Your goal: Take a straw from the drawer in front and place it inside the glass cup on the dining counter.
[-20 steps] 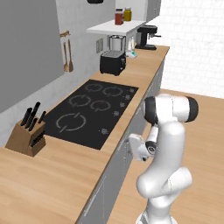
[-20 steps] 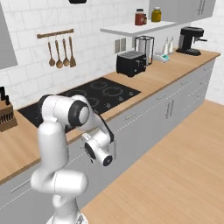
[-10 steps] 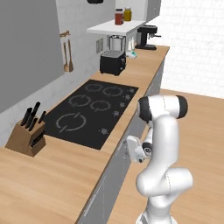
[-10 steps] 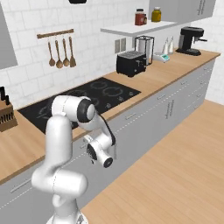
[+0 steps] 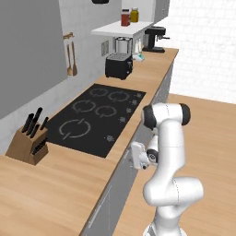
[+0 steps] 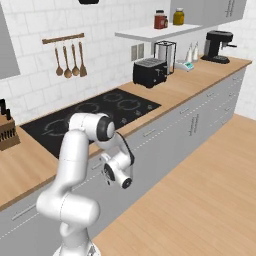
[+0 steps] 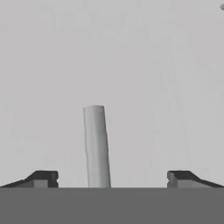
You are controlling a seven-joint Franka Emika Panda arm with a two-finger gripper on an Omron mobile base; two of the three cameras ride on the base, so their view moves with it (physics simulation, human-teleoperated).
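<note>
The gripper [image 7: 112,179] stands wide, its two dark fingertips [image 7: 43,178] far apart at the bottom corners of the hand view, with nothing between them but a pale grey bar handle [image 7: 96,146] rising from the bottom centre against the flat grey drawer [image 7: 131,65] front that spreads across the frame. The fingertips do not touch the handle. In the left base view the hand [image 5: 139,156] sits just right of centre, pressed close to the grey cabinet fronts below the edge of the wood worktop [image 5: 55,184]. In the right base view the same hand [image 6: 116,172] hangs at centre left, low against the cabinet row. The black hob [image 5: 92,117] lies at centre left of the left base view, a knife block [image 5: 27,144] at far left, a black toaster [image 5: 118,66] in the upper middle and a coffee machine [image 5: 153,38] near the top.
</note>
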